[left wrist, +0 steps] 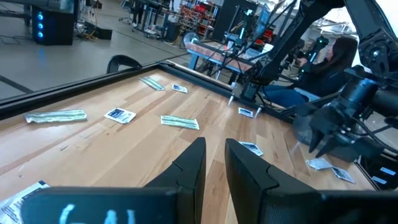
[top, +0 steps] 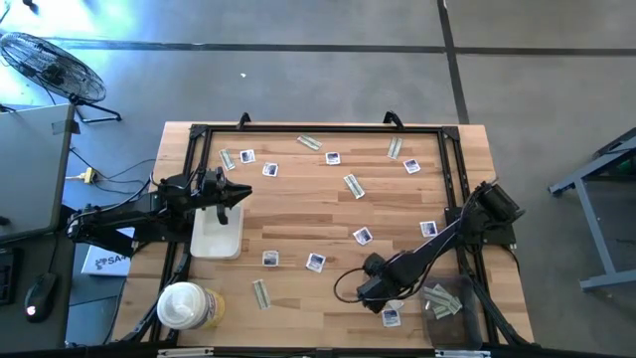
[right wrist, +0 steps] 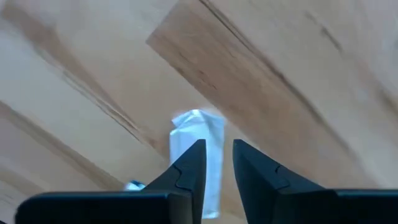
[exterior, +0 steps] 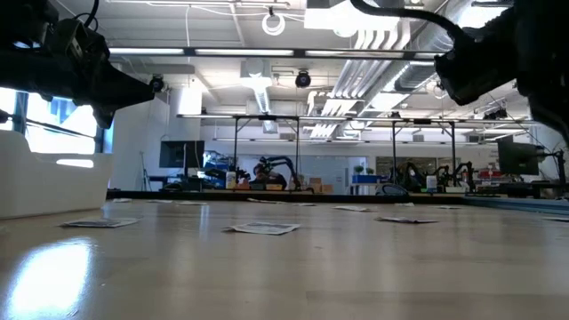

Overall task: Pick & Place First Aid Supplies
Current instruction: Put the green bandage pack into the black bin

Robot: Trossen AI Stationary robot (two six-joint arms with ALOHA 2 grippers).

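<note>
The first aid supplies lie scattered flat on the wooden table (top: 298,214): square white packets such as one (top: 363,236), and pale strips such as one (top: 353,185). My right gripper (top: 383,290) points down near the front right, open by a narrow gap. A pale packet (right wrist: 198,142) lies on the wood below its fingertips (right wrist: 217,158) and shows through the gap; nothing is gripped. Another square packet (top: 391,317) lies just in front of it. My left gripper (left wrist: 215,155) waits level above the white tray (top: 217,237), narrowly open and holding nothing.
A round white-lidded tub (top: 184,304) stands at the front left. Several strips lie heaped (top: 442,298) at the front right beside my right arm. A black frame (top: 318,130) runs along the table's edges. In the low view, packets (exterior: 262,228) lie flat across the table's middle.
</note>
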